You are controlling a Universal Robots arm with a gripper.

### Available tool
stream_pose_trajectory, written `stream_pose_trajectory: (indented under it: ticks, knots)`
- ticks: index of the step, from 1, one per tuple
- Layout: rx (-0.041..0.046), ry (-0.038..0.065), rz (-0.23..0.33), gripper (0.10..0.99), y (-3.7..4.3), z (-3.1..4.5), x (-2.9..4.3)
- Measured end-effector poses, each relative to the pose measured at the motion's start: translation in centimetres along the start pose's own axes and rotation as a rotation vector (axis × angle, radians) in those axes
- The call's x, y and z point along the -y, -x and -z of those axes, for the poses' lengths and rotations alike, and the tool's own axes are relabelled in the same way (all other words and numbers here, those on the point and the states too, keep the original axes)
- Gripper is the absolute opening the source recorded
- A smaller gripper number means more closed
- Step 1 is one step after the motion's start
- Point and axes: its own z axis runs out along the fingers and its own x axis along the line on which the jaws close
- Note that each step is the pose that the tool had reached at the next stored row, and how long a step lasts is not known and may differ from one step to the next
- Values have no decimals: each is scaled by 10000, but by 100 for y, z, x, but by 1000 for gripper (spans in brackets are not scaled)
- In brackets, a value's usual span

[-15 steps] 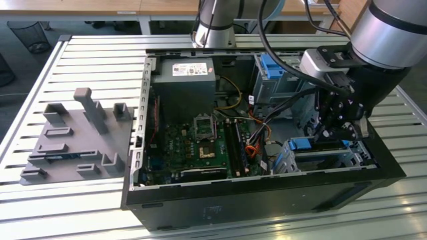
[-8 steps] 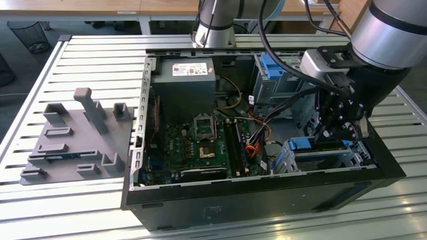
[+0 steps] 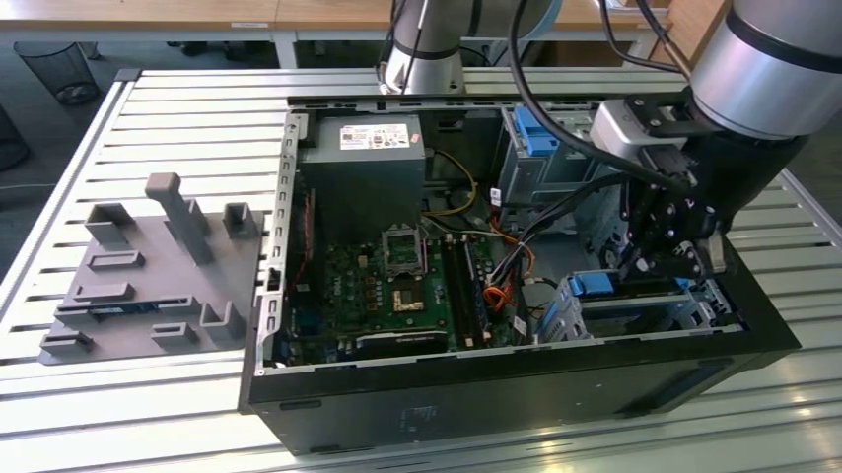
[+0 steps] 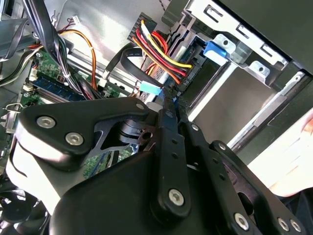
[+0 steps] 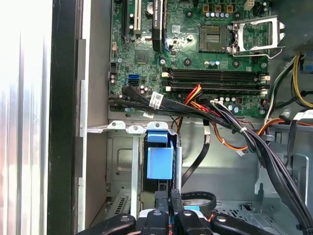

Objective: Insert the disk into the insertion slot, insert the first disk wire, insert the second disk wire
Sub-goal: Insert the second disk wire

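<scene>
The disk shows by its blue carrier (image 5: 160,161), seated edge-on in the insertion slot (image 5: 122,164), a low silver cage at the case's front corner (image 3: 638,313). In the exterior view the carrier's blue end (image 3: 593,284) peeks out beside my gripper (image 3: 654,274), which reaches down into that corner. The fingertips (image 5: 162,197) stand pressed together right behind the disk's rear edge. In the second wrist view my gripper (image 4: 169,96) is shut beside the black plug of a red, yellow and orange disk wire (image 4: 164,51). A black flat disk wire with a teal plug (image 4: 149,88) lies beside it.
The motherboard (image 3: 394,281) fills the case floor, with a grey power supply (image 3: 362,158) behind it. A taller grey cage with a blue tab (image 3: 533,128) stands at the back. Black cable bundles (image 5: 234,125) cross above the slot. A grey fixture plate (image 3: 145,276) lies on the slatted table.
</scene>
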Motion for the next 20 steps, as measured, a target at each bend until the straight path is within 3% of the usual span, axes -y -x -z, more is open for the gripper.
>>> stream_pose_trajectory:
  ticks: [13,15,16,20]
  knots:
    - [2,0,0,145,0,-31,1]
    - [3,0,0,157,0,-31,1]
    - [3,0,0,220,0,-31,1]
    - [1,0,0,220,0,-11,1]
